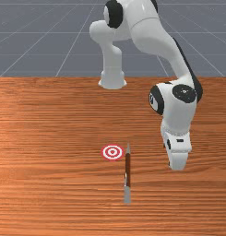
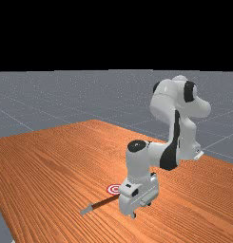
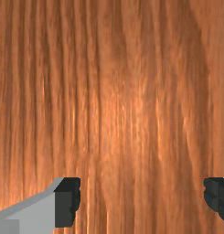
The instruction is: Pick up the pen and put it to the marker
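In the front view my gripper is low over the table, to the right of the pen and apart from it. The wrist view has the gripper open, its two dark fingertips wide apart with bare wood between them. The pen, brown with grey ends, lies on the table, running away from the camera in the front view. In the far view the pen reaches partly behind the hand. The round red-and-white marker lies flat just left of the pen's far end; in the far view the marker is partly hidden by the hand.
The wooden table spreads around the pen and marker. The arm's base stands at the table's far edge in the front view, and the arm arches over the right side.
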